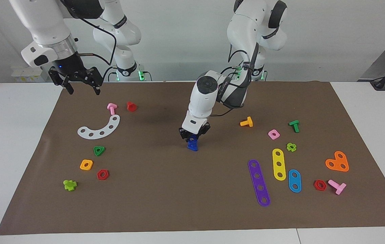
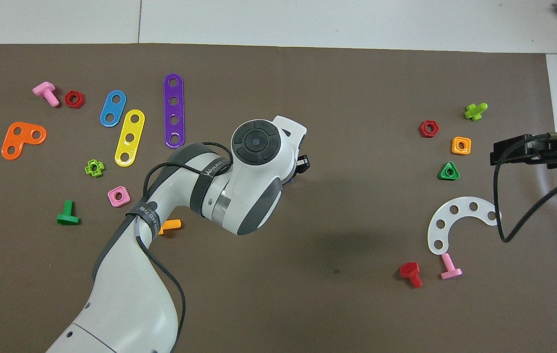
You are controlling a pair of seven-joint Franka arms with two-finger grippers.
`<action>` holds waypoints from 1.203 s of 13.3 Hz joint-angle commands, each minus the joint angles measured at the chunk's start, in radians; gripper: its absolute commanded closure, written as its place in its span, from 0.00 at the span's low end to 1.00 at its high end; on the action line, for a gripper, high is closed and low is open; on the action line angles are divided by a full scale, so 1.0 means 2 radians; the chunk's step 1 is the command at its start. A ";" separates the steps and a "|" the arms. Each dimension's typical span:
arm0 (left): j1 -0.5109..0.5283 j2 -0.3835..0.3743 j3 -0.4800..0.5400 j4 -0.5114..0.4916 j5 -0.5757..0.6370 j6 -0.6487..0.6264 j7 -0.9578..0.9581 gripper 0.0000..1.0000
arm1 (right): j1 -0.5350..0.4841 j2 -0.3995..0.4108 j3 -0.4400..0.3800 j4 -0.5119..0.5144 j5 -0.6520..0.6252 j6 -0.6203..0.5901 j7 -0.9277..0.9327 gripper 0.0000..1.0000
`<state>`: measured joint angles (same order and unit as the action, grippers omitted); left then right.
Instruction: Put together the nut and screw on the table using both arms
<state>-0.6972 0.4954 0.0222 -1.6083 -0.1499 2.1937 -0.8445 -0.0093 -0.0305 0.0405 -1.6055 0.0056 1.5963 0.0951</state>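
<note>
My left gripper reaches down to the middle of the brown mat on the table and is shut on a dark blue piece with a triangular head, the screw, whose lower end is at the mat. I cannot make out the dark blue nut as a separate piece. In the overhead view the left wrist covers the left gripper, and only a sliver of the blue screw shows. My right gripper is open and empty, raised over the mat's edge at the right arm's end; it also shows in the overhead view.
Near the right arm's end lie a white curved plate, a pink bolt, a red bolt, a green triangular nut, and orange and red nuts. Toward the left arm's end lie an orange bolt, a pink nut and purple, yellow and blue plates.
</note>
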 commanded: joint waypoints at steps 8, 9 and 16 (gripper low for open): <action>-0.009 -0.006 0.009 -0.038 -0.005 0.005 -0.001 1.00 | 0.000 -0.014 0.001 -0.026 -0.006 0.007 -0.008 0.00; -0.010 -0.005 0.010 -0.035 -0.004 0.006 -0.001 0.41 | -0.001 -0.014 0.001 -0.026 -0.006 0.007 -0.006 0.00; 0.042 0.003 0.010 0.045 0.020 -0.071 0.009 0.00 | -0.004 -0.014 0.000 -0.025 0.002 0.006 -0.008 0.00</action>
<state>-0.6815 0.4987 0.0439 -1.6040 -0.1327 2.1564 -0.8423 -0.0065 -0.0325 0.0381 -1.6253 0.0049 1.5964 0.0951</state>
